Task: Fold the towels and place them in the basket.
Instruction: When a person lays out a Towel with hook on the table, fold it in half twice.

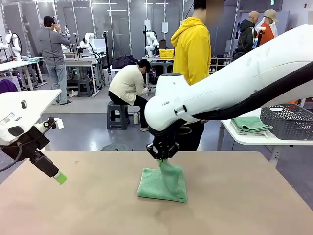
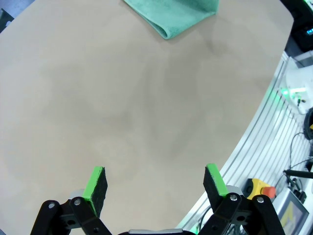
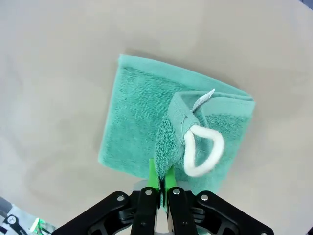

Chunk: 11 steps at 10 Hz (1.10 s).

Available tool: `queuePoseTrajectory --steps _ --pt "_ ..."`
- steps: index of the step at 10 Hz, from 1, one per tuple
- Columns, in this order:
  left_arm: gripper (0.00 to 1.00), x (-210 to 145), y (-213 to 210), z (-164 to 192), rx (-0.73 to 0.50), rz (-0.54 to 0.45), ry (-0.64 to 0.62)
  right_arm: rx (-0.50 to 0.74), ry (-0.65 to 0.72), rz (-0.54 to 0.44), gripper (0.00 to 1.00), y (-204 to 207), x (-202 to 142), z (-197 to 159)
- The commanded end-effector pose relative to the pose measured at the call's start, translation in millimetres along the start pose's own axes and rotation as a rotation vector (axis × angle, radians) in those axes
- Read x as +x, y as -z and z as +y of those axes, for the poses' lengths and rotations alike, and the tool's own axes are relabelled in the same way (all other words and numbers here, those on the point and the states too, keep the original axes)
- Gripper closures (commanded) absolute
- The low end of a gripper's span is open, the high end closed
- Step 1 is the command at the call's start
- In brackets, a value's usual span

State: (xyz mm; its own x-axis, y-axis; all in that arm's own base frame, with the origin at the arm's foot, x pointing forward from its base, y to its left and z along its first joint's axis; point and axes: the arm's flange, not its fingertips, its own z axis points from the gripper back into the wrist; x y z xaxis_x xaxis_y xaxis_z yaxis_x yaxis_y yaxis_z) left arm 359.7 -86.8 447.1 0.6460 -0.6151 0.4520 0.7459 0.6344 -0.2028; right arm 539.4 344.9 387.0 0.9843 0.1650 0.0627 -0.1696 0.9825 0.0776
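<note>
One folded green towel (image 1: 155, 186), loop corner lifted in right jaws; left jaws apart.

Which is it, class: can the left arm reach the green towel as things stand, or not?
Probably yes: the open left gripper hovers over the table with nothing between it and the green towel, though the right gripper is shut on its raised corner.

The right white arm (image 1: 234, 83) reaches across the middle, wrist turned down, and the black, green-padded right gripper (image 3: 159, 172) is pinched tight on a corner of the green terry towel (image 3: 132, 112). The left white arm (image 1: 19, 115) sits low at its side, with the left gripper (image 2: 155, 180) angled down, jaws wide and empty.
</note>
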Motion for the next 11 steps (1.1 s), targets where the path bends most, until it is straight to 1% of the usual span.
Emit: queuePoseTrajectory --steps 1,2,4,6,11 --pt "0.0 0 2 1 0.016 0.001 0.004 -0.027 0.045 -0.01 1.0 8 15 19" --pt "0.0 0 2 1 0.016 0.001 0.004 -0.025 0.055 -0.005 1.0 14 17 26" --pt "0.0 0 2 1 0.016 0.001 0.004 -0.062 0.088 0.002 1.0 29 26 37" --pt "0.0 0 2 1 0.016 0.001 0.004 -0.071 0.099 0.014 0.72 36 30 46" --pt "0.0 0 2 1 0.016 0.001 0.004 -0.042 0.116 0.001 0.08 39 29 54"
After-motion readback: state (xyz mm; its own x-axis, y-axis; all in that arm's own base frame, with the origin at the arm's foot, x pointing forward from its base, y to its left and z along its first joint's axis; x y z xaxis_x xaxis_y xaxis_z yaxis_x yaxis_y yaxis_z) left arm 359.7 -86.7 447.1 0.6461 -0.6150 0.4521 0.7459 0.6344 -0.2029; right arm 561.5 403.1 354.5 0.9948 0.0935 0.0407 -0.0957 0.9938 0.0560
